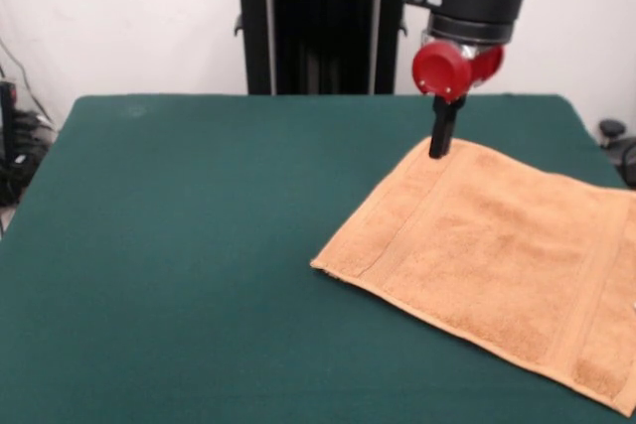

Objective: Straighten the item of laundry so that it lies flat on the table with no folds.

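Towel (492,265) is lying nearly flat on table (179,245); gripper (441,149) is hovering at its far corner — finger state unclear; next probably just backing off.

An orange-tan terry towel (492,260) lies spread flat on the right of the dark green surface (179,265), turned at an angle, with woven border bands near its left and right ends. Its right edge runs out of view.

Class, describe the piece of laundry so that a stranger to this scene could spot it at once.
Start at the dark green table. On its right side in the front view, just below the gripper, lies the towel. It is the only orange-tan thing there, a terry rectangle with woven border bands.
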Action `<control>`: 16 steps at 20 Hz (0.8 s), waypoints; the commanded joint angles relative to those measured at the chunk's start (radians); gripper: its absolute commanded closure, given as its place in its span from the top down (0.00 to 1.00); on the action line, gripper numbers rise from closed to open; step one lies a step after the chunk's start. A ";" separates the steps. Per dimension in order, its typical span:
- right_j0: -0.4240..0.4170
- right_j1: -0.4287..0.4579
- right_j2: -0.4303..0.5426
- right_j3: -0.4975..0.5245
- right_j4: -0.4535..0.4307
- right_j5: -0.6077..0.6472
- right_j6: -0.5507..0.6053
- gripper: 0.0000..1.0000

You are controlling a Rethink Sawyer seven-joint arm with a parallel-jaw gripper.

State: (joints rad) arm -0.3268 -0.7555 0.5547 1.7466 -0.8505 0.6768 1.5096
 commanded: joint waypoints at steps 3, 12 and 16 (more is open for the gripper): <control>0.042 0.126 0.036 -0.039 -0.096 0.064 -0.217 0.00; 0.040 0.157 0.026 -0.059 -0.116 0.060 -0.193 0.00; 0.051 0.201 -0.004 -0.108 -0.147 0.070 -0.175 0.00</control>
State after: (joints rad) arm -0.3160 -0.6527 0.5546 1.7171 -0.9237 0.6768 1.5096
